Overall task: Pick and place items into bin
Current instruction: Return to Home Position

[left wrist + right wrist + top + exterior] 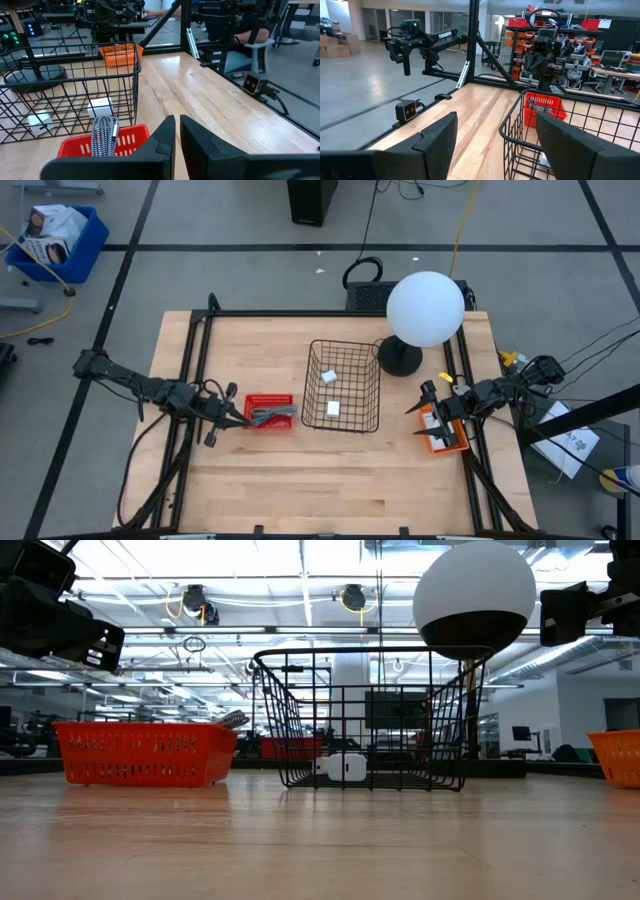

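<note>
A black wire basket (pixel 342 385) stands at mid-table with two small white blocks (pixel 330 377) (pixel 333 409) lying on its floor; the low view shows both blocks (pixel 345 767). Left of it a red tray (pixel 270 411) holds a grey braided cable (pixel 104 132). My left gripper (pixel 238 417) hangs shut at the tray's left end, above the table, and holds nothing; its fingers (pixel 177 135) stand almost together. My right gripper (pixel 422 410) waits open (pixel 495 145) to the right of the basket, pointing level toward it, with nothing between its fingers.
An orange tray (pixel 440 430) sits under my right arm at the table's right edge. A white globe lamp (pixel 425 308) on a dark round base (pixel 400 358) stands behind the basket's far right corner. Bare wood (pixel 320 480) spans the near half of the table.
</note>
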